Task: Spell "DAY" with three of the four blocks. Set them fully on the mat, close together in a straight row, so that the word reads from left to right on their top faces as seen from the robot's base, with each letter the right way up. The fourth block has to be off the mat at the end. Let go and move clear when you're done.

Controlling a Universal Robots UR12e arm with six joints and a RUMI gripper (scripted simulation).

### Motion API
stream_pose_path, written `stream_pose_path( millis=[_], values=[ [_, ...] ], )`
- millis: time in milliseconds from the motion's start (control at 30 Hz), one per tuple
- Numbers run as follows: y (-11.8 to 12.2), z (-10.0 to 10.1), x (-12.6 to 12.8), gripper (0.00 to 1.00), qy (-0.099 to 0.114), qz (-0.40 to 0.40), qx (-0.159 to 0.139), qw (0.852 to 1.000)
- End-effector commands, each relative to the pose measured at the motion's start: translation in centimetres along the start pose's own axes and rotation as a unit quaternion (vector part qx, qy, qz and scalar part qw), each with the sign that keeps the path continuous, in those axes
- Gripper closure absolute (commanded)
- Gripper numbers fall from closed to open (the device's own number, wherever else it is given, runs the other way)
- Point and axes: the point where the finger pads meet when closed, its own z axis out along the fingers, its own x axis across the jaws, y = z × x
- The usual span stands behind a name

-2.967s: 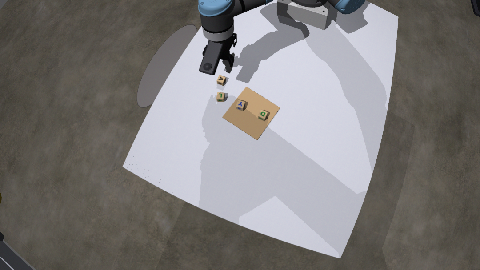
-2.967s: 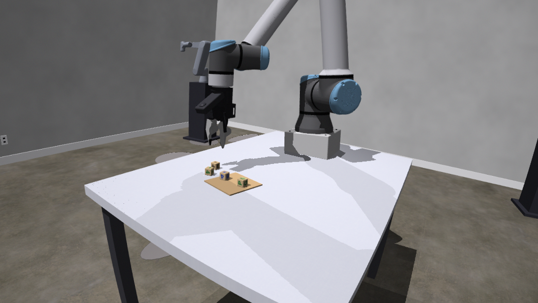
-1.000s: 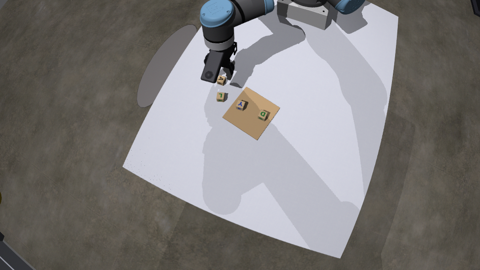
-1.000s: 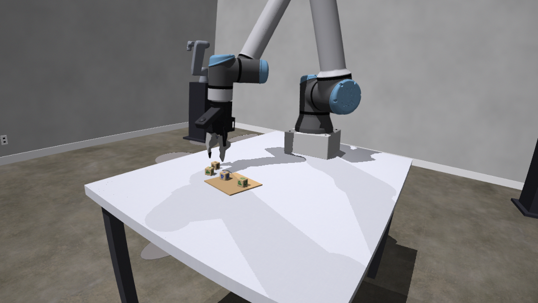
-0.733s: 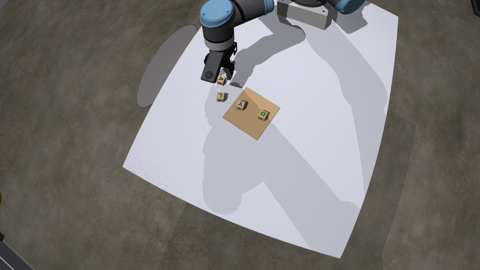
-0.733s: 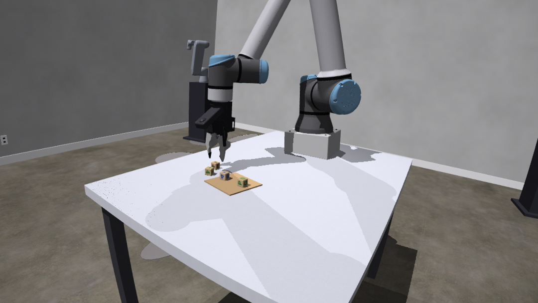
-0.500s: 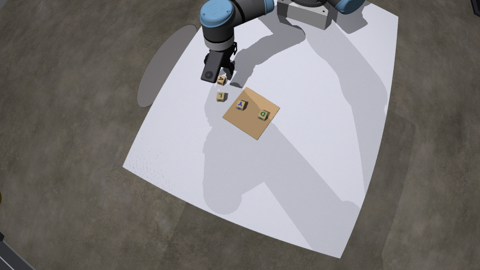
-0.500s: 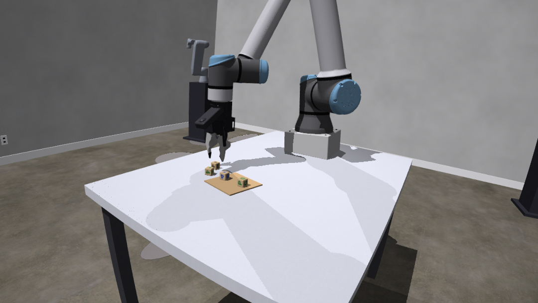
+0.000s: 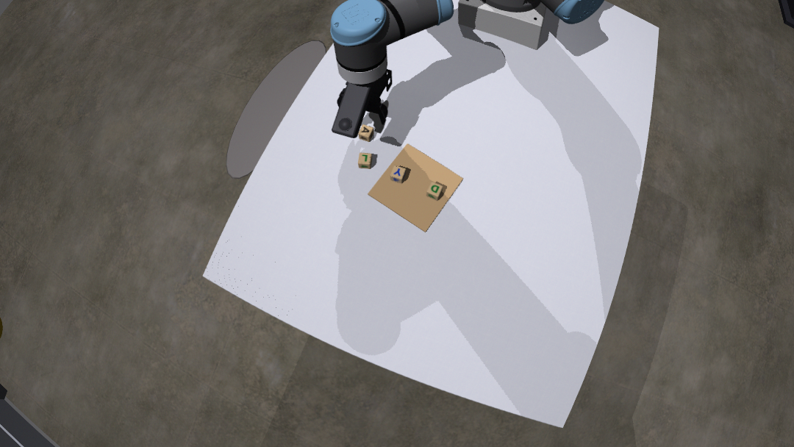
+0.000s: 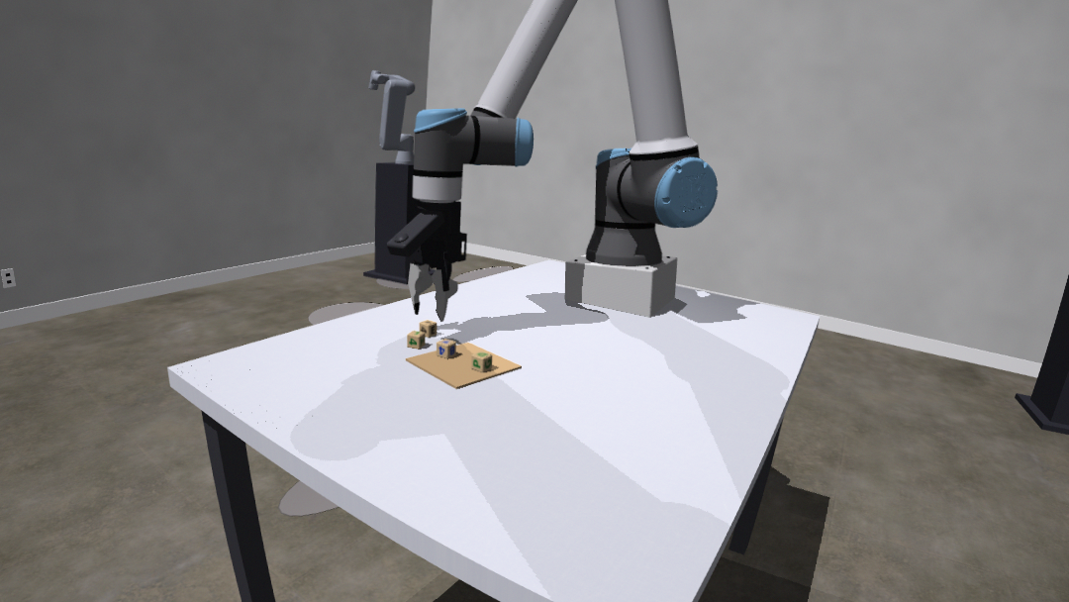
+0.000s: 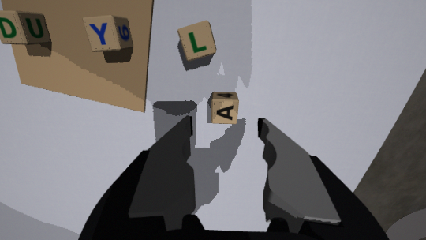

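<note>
The arm (image 9: pixel 415 18) (image 10: pixel 649 70) has 2 long pale grey tubes, dark grey joints and glossy blue round caps. A light grey band (image 9: pixel 362 73) (image 10: pixel 437 188) rings its wrist, above the black gripper (image 10: pixel 429 314) (image 11: pixel 224 118) with 2 tapering grey fingers (image 10: pixel 440 297).

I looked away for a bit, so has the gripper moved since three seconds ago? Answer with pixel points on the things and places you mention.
Yes, the gripper (image 9: pixel 368 129) (image 10: pixel 429 314) (image 11: pixel 224 118) is lower, nearer the table (image 9: pixel 489 233) (image 10: pixel 598 403).
</note>
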Motion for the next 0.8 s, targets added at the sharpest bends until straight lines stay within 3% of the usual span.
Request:
stream_pose_path(
  millis=[0,767],
  values=[
    [-0.1,0.0,0.0,0.63,0.000,0.000,0.001,1.000],
    [-0.1,2.5,0.0,0.63,0.000,0.000,0.001,1.000]
  ],
)
